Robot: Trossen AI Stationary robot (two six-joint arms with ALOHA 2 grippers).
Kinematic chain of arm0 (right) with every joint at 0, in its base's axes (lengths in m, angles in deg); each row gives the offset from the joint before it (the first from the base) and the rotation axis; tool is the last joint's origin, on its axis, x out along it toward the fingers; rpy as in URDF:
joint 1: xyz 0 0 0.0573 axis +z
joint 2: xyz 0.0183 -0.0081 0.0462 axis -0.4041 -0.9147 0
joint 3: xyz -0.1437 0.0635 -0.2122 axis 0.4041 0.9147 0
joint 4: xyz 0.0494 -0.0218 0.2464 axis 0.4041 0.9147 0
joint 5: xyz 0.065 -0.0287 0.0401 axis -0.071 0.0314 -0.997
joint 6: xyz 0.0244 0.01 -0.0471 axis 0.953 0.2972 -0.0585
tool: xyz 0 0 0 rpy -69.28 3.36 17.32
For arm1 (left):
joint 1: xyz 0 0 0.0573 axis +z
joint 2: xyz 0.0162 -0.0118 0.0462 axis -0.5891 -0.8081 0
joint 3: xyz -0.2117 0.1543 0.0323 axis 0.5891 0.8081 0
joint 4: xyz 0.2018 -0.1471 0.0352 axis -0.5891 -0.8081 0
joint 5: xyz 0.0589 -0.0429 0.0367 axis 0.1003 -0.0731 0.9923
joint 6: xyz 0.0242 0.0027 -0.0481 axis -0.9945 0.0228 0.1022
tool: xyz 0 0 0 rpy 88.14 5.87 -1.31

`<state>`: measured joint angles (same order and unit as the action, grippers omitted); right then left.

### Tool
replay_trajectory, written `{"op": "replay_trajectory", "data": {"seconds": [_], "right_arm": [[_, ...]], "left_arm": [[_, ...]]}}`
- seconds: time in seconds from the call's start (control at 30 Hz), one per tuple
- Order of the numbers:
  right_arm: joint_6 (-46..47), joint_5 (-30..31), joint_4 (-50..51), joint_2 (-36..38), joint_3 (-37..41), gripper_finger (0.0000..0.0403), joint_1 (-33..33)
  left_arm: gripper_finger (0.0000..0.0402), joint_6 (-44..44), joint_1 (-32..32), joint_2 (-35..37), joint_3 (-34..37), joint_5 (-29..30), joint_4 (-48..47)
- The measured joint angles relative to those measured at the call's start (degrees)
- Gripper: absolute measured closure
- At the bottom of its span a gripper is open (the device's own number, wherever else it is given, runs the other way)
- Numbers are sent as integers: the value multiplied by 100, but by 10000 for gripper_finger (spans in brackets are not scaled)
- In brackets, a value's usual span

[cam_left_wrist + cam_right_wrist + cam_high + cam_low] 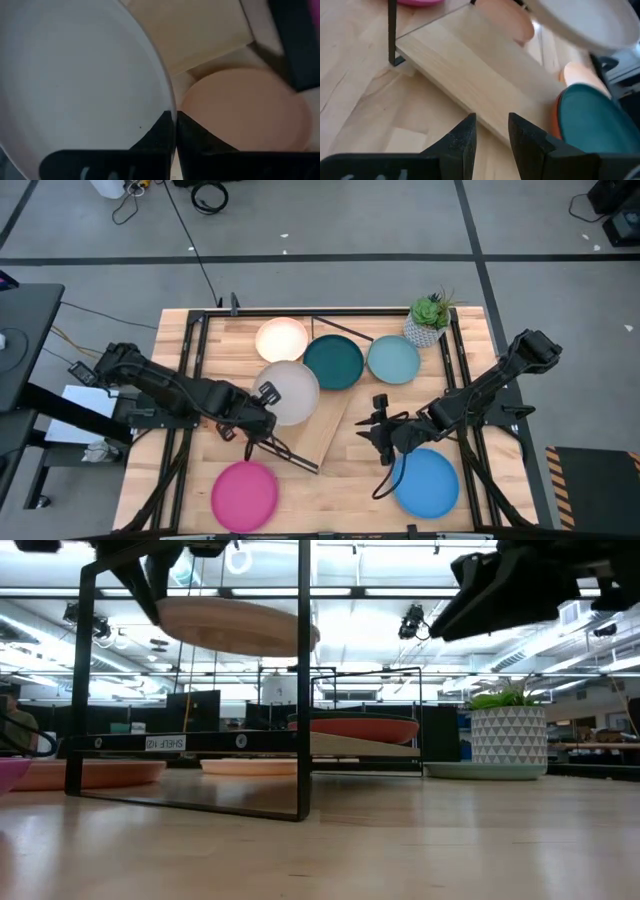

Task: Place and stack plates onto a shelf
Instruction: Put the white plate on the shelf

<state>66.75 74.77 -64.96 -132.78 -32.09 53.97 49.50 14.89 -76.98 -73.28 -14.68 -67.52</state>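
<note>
Plates mostly lie off the shelf [318,423]; left end effector [262,402] clamps the grey plate [290,388], right end effector [378,434] apart.

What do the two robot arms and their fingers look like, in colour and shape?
Both arms are dark, nearly black, built of jointed segments. The left gripper and right gripper each end in two tapering black fingers with narrow tips. Pale markings show near the fingers' base in both wrist views.
</note>
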Motion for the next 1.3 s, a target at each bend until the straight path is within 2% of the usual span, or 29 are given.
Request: {"op": "replay_trajectory", "data": {"seconds": [0.27, 0.4, 0.47, 0.6, 0.8, 0.93, 1.1, 1.3], "right_arm": [[-570, 0, -148, 264, 0, 284, 55], [-1073, 550, -447, 161, -9, 284, 146], [-1425, 697, -479, 31, -71, 279, 109], [-2717, 882, -791, -321, -148, 250, 97], [-4127, 1839, -1730, -860, -281, 182, 163], [-5188, 2015, -2435, -1298, -380, 155, -27], [-6335, 2340, -3639, -1796, -432, 162, -247], [-7486, 2255, -4923, -2203, -435, 206, -381]], "left_arm": [[386, -1794, 490, 0, 0, -484, 83], [386, -2349, 704, 0, 0, -526, 404], [386, -2423, 806, 0, 0, -746, 681], [386, -2503, 1003, 0, 0, -1196, 1001], [386, -2613, 1055, 0, 0, -1468, 1180], [386, -2609, 1054, 0, 0, -1570, 1212], [386, -2448, 1050, 0, 0, -1571, 1384], [386, -2305, 1044, 0, 0, -1640, 1473]]}}
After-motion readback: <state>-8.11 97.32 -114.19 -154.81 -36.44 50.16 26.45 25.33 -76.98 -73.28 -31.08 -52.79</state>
